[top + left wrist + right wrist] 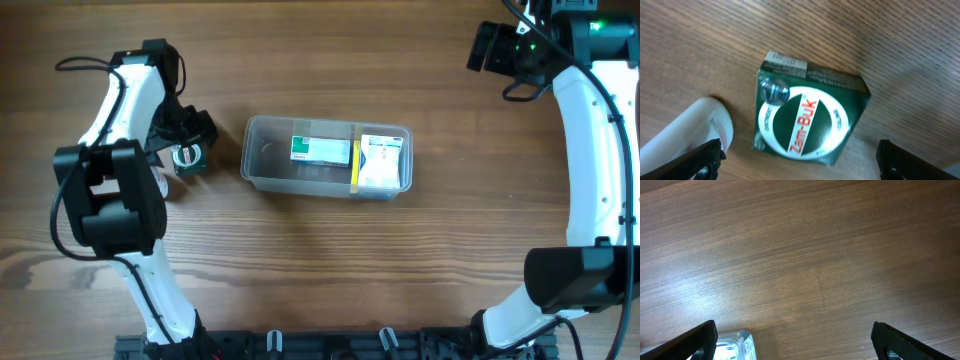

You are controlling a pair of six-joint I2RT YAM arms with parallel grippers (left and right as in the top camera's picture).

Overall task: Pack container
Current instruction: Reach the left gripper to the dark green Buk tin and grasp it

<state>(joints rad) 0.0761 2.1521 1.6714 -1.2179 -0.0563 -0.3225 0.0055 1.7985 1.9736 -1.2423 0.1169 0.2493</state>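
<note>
— How is the clear rectangular plastic container [262, 170] with rounded corners and a rim placed?

— It is seen near the middle of the brown wooden table [450, 250], between the two arms, open side up. Its long axis is laid left to right across the table, tilted only slightly, with one short end turned toward each arm.

— What is found around it, taken from the near side outward?

— In the left wrist view, a white rounded tube [700, 132] is seen lying on the wood just beside a dark green square carton [807, 122] with a white oval label lettered "Zam-Buk" in red. The carton is laid flat, label up, near the container's left end but apart from it. The left gripper [800, 167] is held over this carton; its fingers [705, 160] are spread wide, one to each side, and neither is seen touching the carton. At the far right corner of the table the right gripper [800, 345] is held over bare wood, well apart from the container; its fingers [692, 342] are likewise spread wide, with nothing between them. Only a corner of the container shows at the bottom edge of the right wrist view.

— And what is held in the container?

— Two cartons are seen lying flat inside. A green-and-white carton [320, 150] is placed about the middle, against the far wall. A white carton [382, 160] with a yellow edge fills the right end. The left end is shown with only the clear floor.
</note>
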